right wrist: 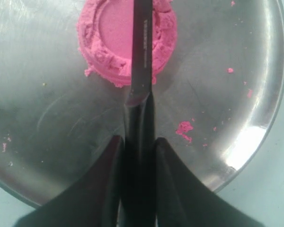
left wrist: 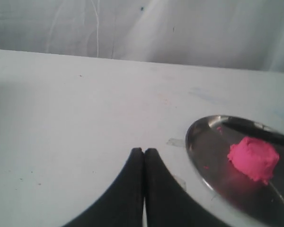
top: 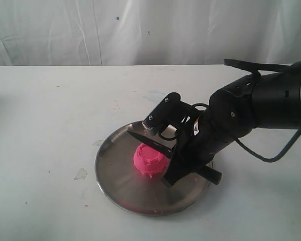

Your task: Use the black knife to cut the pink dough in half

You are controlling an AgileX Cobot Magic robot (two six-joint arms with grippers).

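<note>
Right wrist view shows the right gripper (right wrist: 138, 151) clamped on the handle of the black knife (right wrist: 142, 52), its two fingers pressing the handle from either side, with the blade running straight out over the middle of the pink dough (right wrist: 127, 40). The dough sits as one uncut, flat-topped mound on the steel plate (right wrist: 227, 123), a little off the plate's centre, with small pink crumbs (right wrist: 185, 129) scattered near it. Whether the edge already touches the dough's top cannot be told from these views.

The dough looks soft and crumbly at its rim, so it should yield to a straight downward press but may stick to the blade or slide on the smooth plate. The knife appears stiff and light; the grip on the handle seems right for pressing down. The left gripper (left wrist: 144, 156) sits with its fingers together, holding nothing, well apart from the plate.
</note>
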